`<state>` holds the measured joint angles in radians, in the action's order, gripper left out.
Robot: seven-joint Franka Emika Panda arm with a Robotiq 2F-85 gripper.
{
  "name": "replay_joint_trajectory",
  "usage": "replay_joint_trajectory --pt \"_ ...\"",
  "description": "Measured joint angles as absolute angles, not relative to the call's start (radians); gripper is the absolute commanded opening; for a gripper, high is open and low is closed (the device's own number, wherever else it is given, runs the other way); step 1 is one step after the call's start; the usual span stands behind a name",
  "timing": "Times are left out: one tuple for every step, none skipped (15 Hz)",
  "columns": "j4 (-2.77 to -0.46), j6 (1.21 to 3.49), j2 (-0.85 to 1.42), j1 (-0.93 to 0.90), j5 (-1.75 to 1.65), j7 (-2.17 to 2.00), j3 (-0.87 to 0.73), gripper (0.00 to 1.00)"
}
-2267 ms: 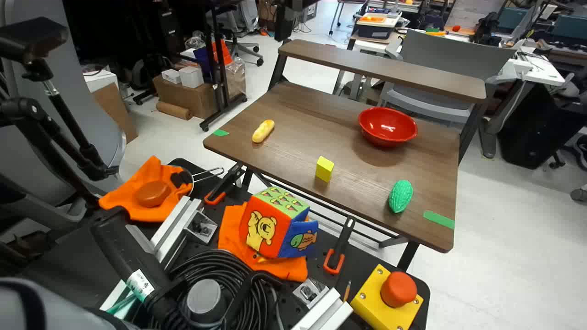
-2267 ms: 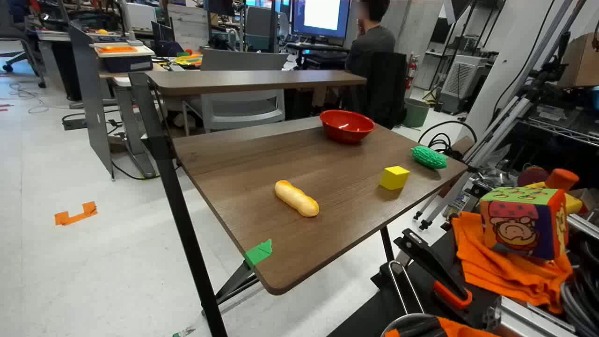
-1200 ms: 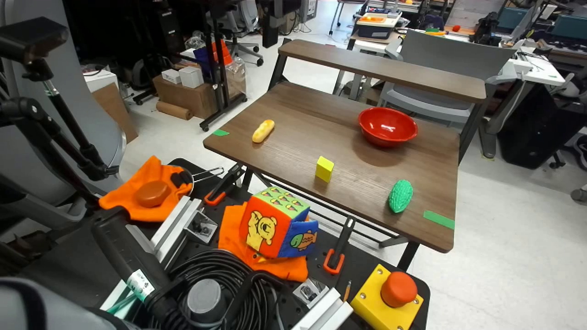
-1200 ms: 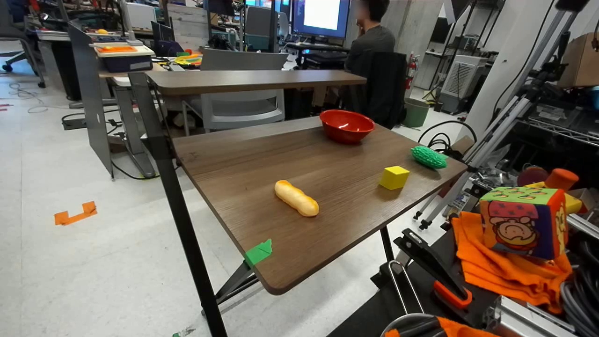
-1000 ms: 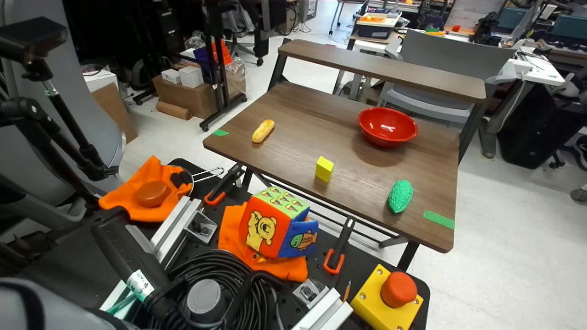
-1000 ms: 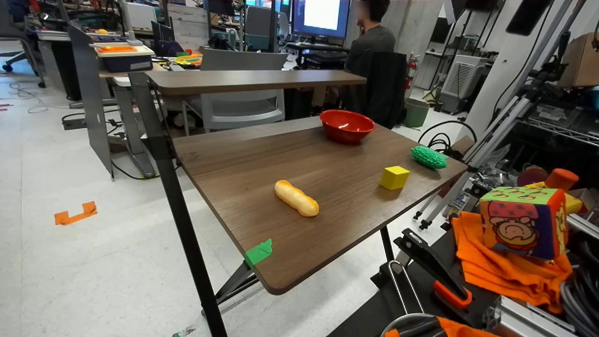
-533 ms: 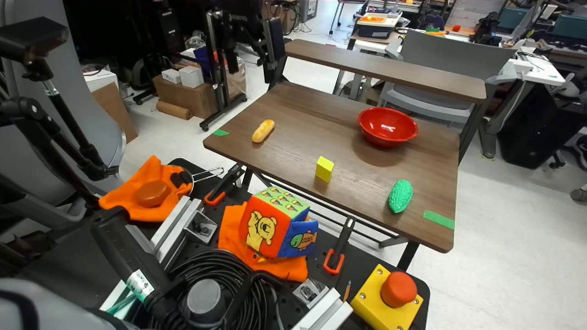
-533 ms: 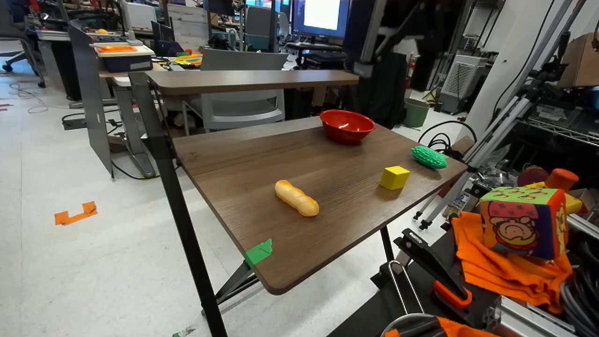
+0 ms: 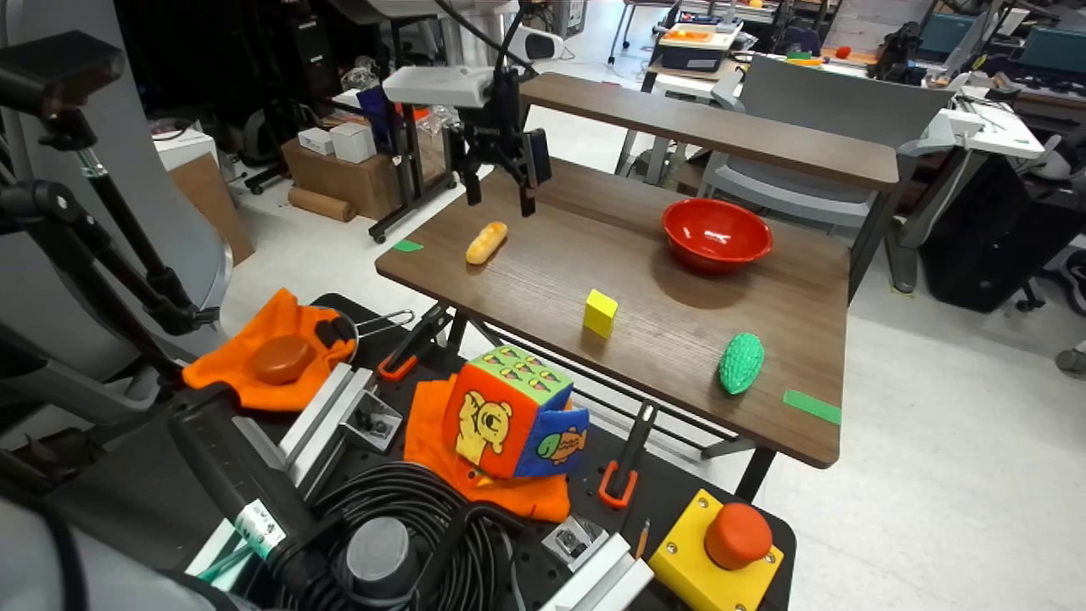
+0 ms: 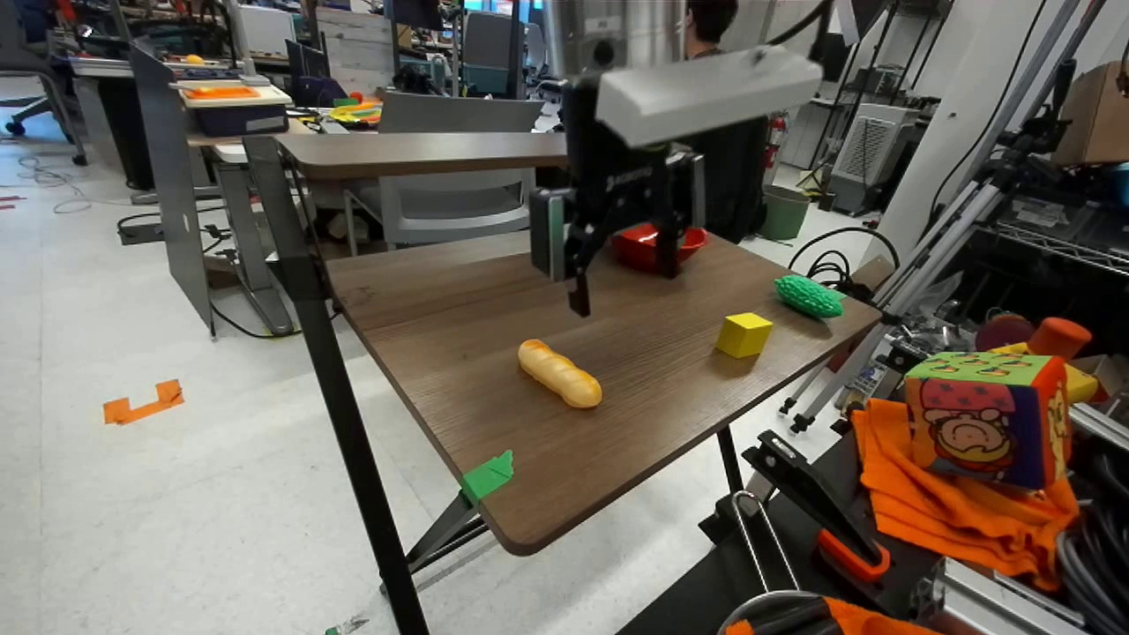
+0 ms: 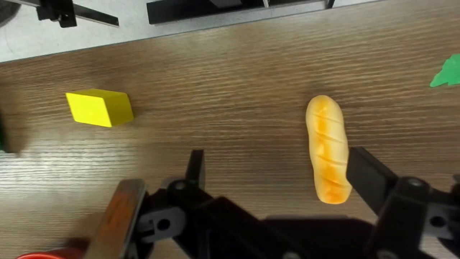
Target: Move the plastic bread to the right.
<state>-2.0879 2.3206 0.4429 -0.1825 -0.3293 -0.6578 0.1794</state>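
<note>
The bread (image 11: 327, 149) lies on the table (image 9: 585, 212), near the green tape (image 10: 488, 476) at a corner and well apart from the yellow block (image 9: 600, 313). The gripper (image 9: 501, 206) hangs above the table near the bread, its fingers (image 11: 370, 180) spread wide; in the wrist view a finger overlaps the bread's edge, while both exterior views show a gap between them. The block stands near the table's long edge. Beyond it lies the green object (image 9: 741, 363), near a second strip (image 9: 812, 406) of tape; the bowl (image 9: 717, 235) sits toward the raised shelf (image 9: 704, 127). Table and shelf are brown wood-grain, with glare on the tabletop in the wrist view. The floor (image 10: 176, 494) is pale; a grey chair (image 10: 463, 198) stands behind the table, and a person (image 10: 710, 19) is partly hidden by the arm (image 10: 609, 35). Beside the table, a black bench (image 9: 666, 496) carries a soft cube (image 9: 509, 413) and a yellow box (image 9: 691, 556) with a red button (image 9: 738, 536). Markings: in an exterior view the cube shows a printed bear and fish; lettering on the gripper is blurred; a white label (image 9: 260, 528) on a black handle (image 9: 216, 462) is too small to read.
</note>
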Motion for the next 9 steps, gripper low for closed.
replay_joint_trajectory --pt "-2.039 2.304 0.491 -0.209 -0.322 -0.658 0.162 1.00" --pt "-1.995 2.289 0.532 -0.231 -0.311 -0.658 0.149 1.00" --pt "-1.956 2.273 0.565 -0.251 -0.298 -0.657 0.140 1.00" --pt "-1.922 2.258 0.592 -0.268 -0.283 -0.656 0.132 1.00" --pt "-1.890 2.245 0.616 -0.282 -0.271 -0.653 0.127 1.00" --pt "-1.862 2.225 0.636 -0.294 -0.263 -0.651 0.121 1.00" --pt "-1.837 2.207 0.654 -0.306 -0.262 -0.651 0.113 1.00" --pt "-1.814 2.186 0.673 -0.317 -0.261 -0.651 0.103 1.00" --pt "-1.794 2.167 0.692 -0.327 -0.261 -0.651 0.095 1.00"
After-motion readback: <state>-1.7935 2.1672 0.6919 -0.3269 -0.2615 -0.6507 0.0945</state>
